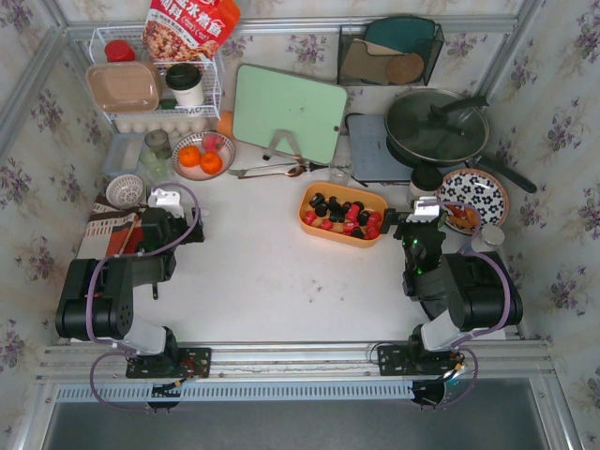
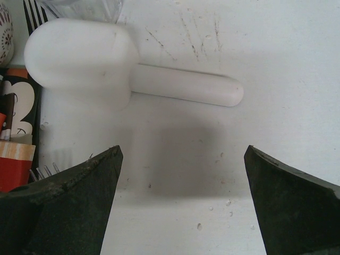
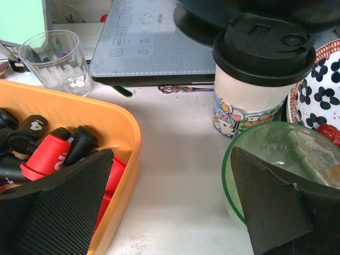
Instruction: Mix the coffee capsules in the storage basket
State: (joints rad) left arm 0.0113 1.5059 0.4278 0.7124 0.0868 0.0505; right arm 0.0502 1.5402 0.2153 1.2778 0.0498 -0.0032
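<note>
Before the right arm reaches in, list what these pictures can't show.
- Capsules: top view, too small and piled to count; right wrist view, the basket runs off the left edge and a gripper finger covers some.
- Green-rimmed bowl: right wrist view, the other finger hides part of its inside.
- White handled object: left wrist view, its purpose is unclear.

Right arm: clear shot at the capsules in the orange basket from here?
Probably not. The right gripper is open at the end of the storage basket, one finger by its rim, coffee capsules off to the left with the basket's side wall between. The lidded cup and green-rimmed bowl sit off to the other side.
</note>
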